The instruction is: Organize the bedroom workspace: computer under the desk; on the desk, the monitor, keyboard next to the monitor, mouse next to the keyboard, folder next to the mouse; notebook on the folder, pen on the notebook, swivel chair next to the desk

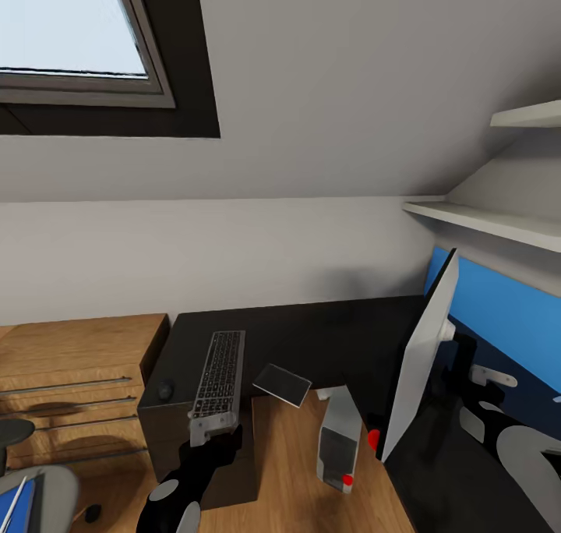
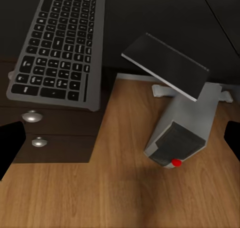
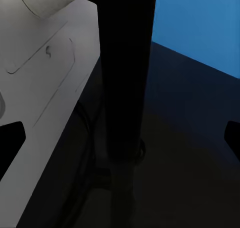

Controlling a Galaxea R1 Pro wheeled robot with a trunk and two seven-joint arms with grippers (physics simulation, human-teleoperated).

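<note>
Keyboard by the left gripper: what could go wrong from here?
1. The keyboard juts past the desk edge above the drawers. A nudge from the open left gripper might slide it off.
2. The open right gripper sits close behind the monitor, by its stand. A push there could tip the screen.

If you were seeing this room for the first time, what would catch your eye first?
The monitor stands edge-on at the right of the black desk, before its blue back panel. The keyboard overhangs the desk's front edge, and the computer lies tipped on the wooden floor.
</note>
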